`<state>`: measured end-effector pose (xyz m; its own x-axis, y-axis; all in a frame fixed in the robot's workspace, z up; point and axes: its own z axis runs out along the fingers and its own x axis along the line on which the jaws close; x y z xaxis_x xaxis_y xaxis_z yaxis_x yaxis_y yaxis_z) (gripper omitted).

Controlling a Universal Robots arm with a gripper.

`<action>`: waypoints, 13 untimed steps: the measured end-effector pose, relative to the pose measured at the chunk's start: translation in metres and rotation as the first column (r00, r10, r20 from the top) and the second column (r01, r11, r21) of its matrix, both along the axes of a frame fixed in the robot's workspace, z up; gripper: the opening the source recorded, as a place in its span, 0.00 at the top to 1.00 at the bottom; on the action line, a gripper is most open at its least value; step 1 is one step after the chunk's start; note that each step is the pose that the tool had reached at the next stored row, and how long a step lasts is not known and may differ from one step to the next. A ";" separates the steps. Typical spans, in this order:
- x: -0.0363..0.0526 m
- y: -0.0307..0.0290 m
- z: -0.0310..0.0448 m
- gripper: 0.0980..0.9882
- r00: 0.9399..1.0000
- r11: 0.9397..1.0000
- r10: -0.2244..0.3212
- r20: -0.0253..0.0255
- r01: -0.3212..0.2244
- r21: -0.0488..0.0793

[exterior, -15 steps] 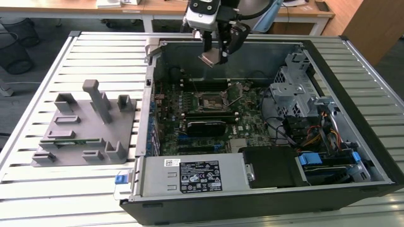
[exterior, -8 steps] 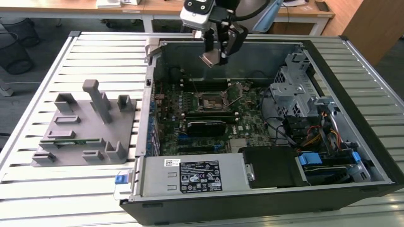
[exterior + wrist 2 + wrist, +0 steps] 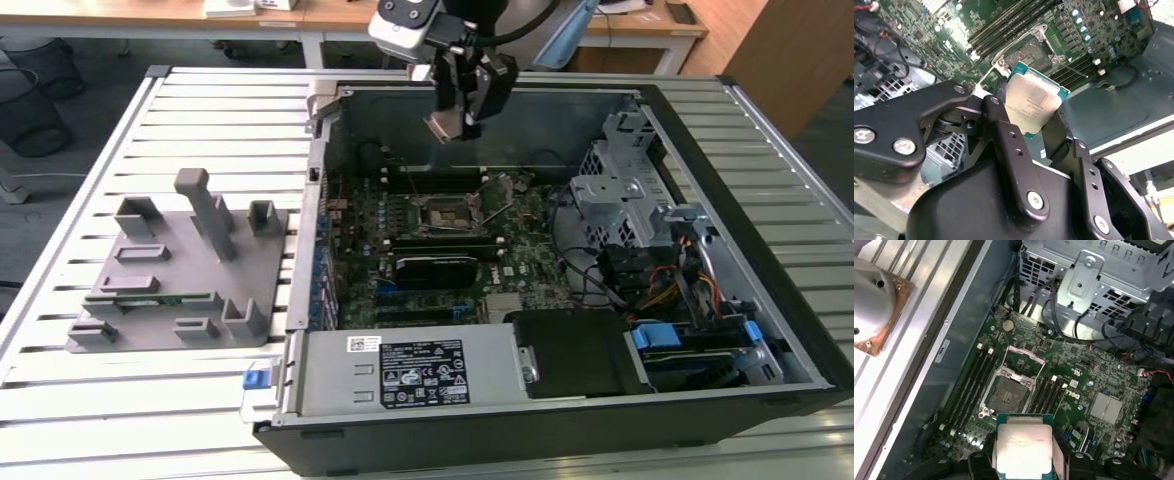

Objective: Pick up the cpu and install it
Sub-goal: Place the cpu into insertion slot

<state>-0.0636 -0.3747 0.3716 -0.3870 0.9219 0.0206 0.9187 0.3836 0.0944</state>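
Silver-grey cpu [image 3: 1035, 102] pinched in claw [image 3: 1028, 119], held above green motherboard [image 3: 1104, 372]; socket frame [image 3: 1008, 394] open, empty.

Arm [image 3: 454, 20] reaches in from the far edge of the exterior view, wrist pointed pretty much straight down, with the gripper [image 3: 461, 120] hanging in the air. In the second wrist view both black fingers [image 3: 1004, 132] are clamped tight on opposite edges of the cpu [image 3: 1035, 102].
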 end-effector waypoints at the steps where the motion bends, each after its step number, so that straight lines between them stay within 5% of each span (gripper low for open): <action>1: 0.0000 0.0000 -0.0002 0.52 1.000 1.000 -0.016 0.000 0.016 0.000; 7: 0.0000 0.0001 -0.0011 0.52 0.994 0.994 -0.113 0.001 0.113 0.000; 13: 0.0000 0.0002 -0.0021 0.52 0.978 0.978 -0.209 0.002 0.209 0.000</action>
<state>-0.0636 -0.3745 0.3695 -0.1861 0.9823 0.0200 0.9783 0.1834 0.0962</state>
